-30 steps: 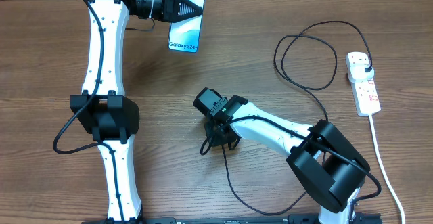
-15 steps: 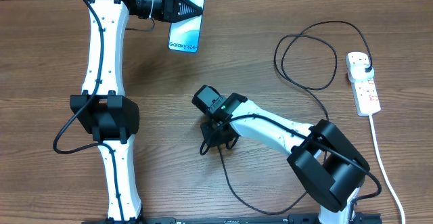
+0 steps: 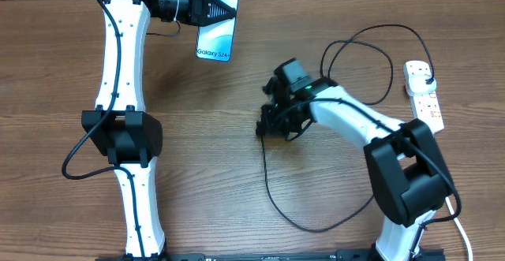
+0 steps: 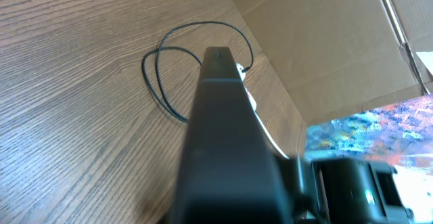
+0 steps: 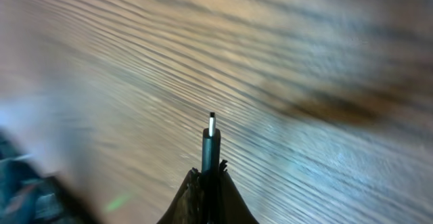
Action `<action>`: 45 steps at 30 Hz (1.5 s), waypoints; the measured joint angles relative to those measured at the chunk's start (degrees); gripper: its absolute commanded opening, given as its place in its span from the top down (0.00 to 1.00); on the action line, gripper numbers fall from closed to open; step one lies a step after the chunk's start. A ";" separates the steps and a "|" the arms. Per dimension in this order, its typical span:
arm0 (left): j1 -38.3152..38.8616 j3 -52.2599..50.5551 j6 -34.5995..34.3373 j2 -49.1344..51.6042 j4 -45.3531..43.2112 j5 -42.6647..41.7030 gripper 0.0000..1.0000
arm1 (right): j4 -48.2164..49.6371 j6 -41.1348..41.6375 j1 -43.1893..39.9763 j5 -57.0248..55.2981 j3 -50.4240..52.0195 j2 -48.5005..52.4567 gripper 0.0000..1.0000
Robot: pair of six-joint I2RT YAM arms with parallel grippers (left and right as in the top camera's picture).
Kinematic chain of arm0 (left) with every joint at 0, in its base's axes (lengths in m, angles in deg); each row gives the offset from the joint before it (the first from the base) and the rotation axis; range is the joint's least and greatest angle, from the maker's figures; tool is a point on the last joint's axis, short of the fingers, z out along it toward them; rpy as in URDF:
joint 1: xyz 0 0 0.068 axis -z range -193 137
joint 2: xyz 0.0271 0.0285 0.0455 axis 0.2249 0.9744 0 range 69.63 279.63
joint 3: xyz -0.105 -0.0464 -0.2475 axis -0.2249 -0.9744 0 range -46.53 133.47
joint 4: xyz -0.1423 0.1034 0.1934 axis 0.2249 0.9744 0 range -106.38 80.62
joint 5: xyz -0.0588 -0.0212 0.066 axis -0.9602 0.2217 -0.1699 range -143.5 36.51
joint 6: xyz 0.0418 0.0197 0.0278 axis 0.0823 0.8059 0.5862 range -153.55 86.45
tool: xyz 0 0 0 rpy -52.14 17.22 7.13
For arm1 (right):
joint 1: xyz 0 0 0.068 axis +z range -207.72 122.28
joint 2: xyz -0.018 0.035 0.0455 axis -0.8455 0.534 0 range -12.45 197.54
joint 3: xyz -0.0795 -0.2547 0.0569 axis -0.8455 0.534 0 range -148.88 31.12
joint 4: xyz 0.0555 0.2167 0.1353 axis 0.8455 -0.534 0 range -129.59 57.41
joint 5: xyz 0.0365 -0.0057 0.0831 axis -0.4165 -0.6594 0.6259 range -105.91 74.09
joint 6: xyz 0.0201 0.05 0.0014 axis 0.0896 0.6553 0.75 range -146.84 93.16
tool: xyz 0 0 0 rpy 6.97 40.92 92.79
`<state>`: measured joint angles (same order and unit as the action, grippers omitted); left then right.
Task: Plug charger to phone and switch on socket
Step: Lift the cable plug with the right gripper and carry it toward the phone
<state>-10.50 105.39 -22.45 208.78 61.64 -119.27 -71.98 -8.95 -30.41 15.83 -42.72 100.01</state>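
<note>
Black cable (image 3: 264, 170): the right pincer (image 3: 272, 125) is clamped on its free end, with the connector (image 5: 211, 124) poking out past the fingers so it can be aimed at a port.
Phone (image 3: 217, 40): pinched in the closed left pincer (image 3: 223, 10), well apart from the right pincer's tip (seemingly offered up for plugging).
Power strip (image 3: 426, 103): well apart from the right pincer, on the side away from the phone.
Hidden: the phone's port and the switch position; the right wrist view is blurred.

White arm links (image 3: 118, 52), black joints (image 3: 122, 135), thin black cables (image 3: 65, 166) alongside.

Blurred table (image 5: 304, 61) around the charger (image 5: 211, 146) tip
</note>
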 measured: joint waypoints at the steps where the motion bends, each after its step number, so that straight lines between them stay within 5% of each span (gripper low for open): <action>1: 0.00 0.00 0.00 0.00 0.00 -0.02 0.96 | 1.33 -0.22 -0.87 2.45 0.00 0.00 0.96; 12: 0.00 0.00 -0.59 0.00 -0.70 -0.02 0.96 | 21.49 -0.04 -3.34 32.02 -0.09 0.04 0.96; 21: 0.00 -0.02 -8.55 0.00 -10.05 -4.74 0.96 | 36.59 9.01 -3.34 43.93 -0.09 0.07 0.96; 33: -2.10 -0.04 -32.35 0.00 -26.12 -13.38 0.95 | 63.80 29.73 -3.43 47.19 -0.20 0.22 0.96; 45: -6.14 -0.04 -43.15 0.00 -31.69 -16.52 0.95 | 79.80 45.05 -4.44 40.68 -0.20 0.26 0.96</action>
<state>-16.64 105.34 -65.60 208.78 29.95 -135.80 7.82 36.10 -34.85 56.51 -42.92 100.27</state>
